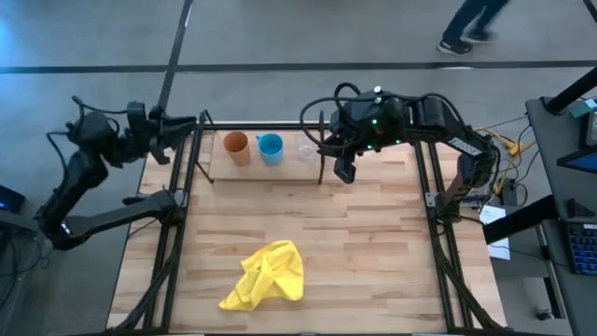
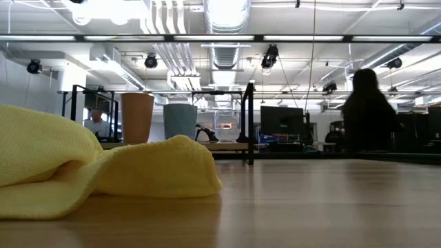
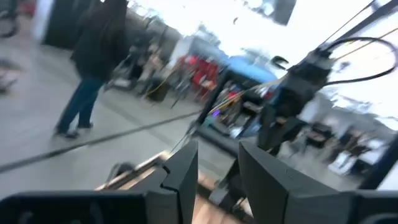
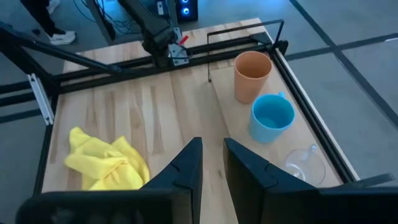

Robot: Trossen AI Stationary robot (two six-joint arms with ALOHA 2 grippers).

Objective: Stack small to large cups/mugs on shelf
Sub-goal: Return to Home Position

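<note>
Cloth (image 2: 103, 172) lies nearest; tumbler (image 1: 236, 147), mug (image 1: 270, 147) and glass (image 1: 307, 149) line the shelf (image 1: 252, 172). Right gripper (image 1: 345, 174), by the divider (image 1: 323, 159), and left gripper (image 3: 217, 152), at the table's left edge, hang empty, fingers parted. Glass (fragile, slick) probably wants a gentle rim grip.

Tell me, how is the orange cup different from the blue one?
The orange tumbler is orange and the blue mug is blue. The orange tumbler stands taller than the blue mug in the low view. The orange tumbler is at the end of the row; the blue mug sits in the middle, beside the clear glass cup. Both stand upright, mouths up, on the shelf.
</note>
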